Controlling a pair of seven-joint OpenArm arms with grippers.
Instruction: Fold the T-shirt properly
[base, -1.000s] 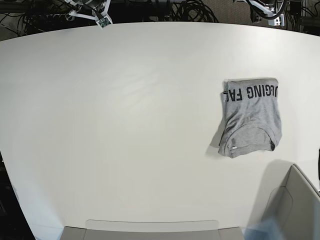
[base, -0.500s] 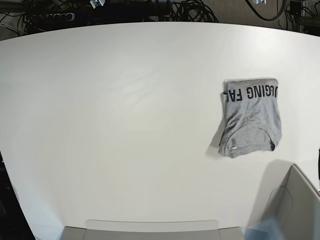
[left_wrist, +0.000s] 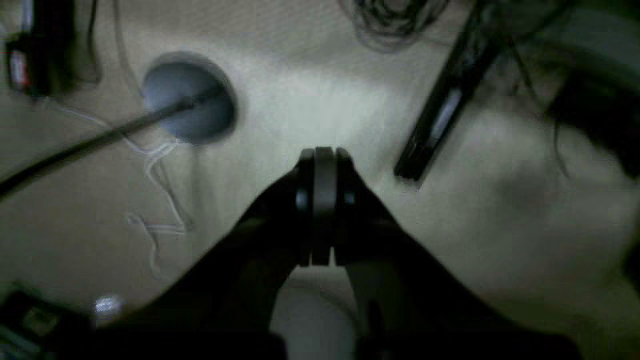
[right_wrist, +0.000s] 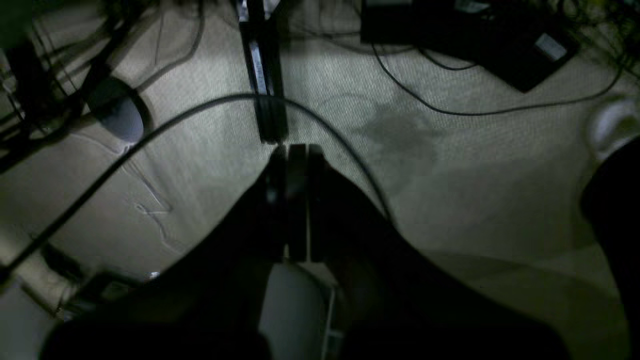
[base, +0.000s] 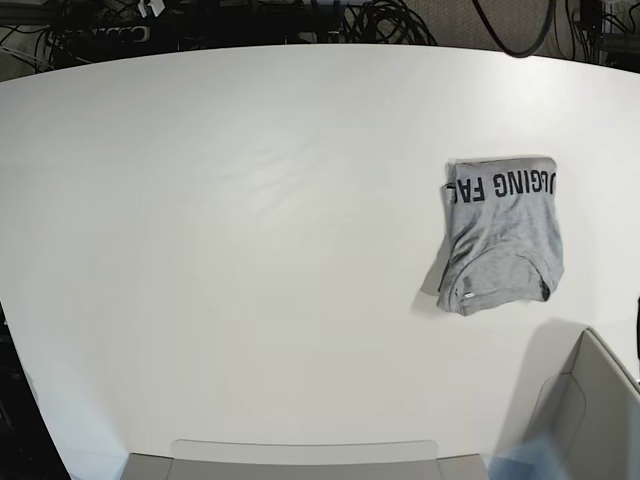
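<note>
The grey T-shirt (base: 503, 232) lies folded into a small packet on the right side of the white table (base: 250, 250), black lettering along its far edge. No gripper is near it; only the left gripper's tip still shows at the top edge of the base view. In the left wrist view my left gripper (left_wrist: 323, 165) is shut with nothing in it, hanging over carpeted floor. In the right wrist view my right gripper (right_wrist: 296, 160) is likewise shut and empty above the floor and cables.
A grey box (base: 590, 420) stands at the front right corner and a flat grey tray edge (base: 300, 455) along the front. Cables and a power strip (right_wrist: 262, 65) lie on the floor behind the table. A round grey floor plate (left_wrist: 187, 97) shows below the left gripper.
Both arms have drawn back off the far table edge and almost out of the base view, the left gripper's tip still showing at its top edge. The T-shirt has not moved.
</note>
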